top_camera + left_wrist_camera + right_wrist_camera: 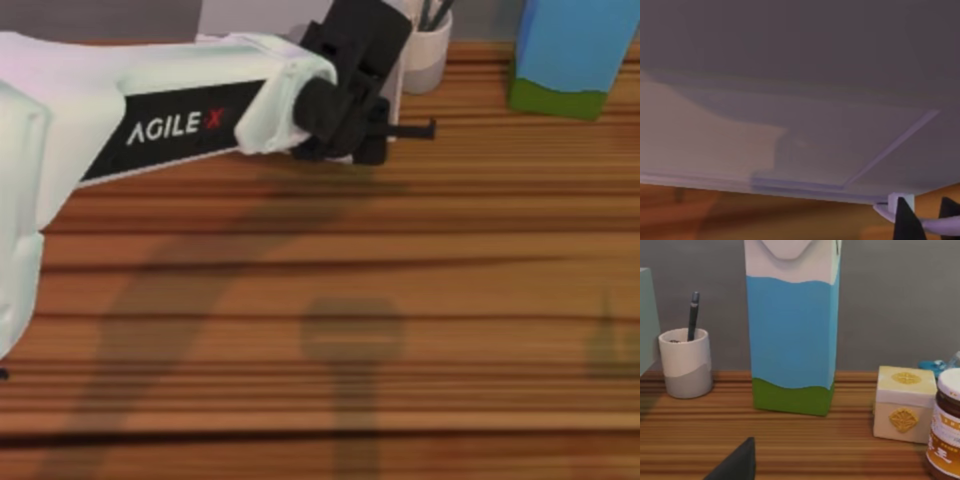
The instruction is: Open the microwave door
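The microwave (240, 15) shows only as a grey patch at the table's back edge, mostly hidden behind my left arm. In the left wrist view the microwave door (790, 125) fills the picture, with its paler window and a lower edge just above the wood. Its handle (935, 225) runs across between two dark fingertips (905, 222). My left gripper (925, 212) is open at the handle. In the top view the left gripper (375, 110) sits at the back centre, against a white edge. Of my right gripper (740, 462) only a dark tip shows, far from the microwave.
A white pen cup (425, 50) stands just right of the left gripper. A blue-and-green carton (565, 50) is at the back right. The right wrist view also shows a cream box (902, 405) and a jar (946, 425) beside the carton (792, 335).
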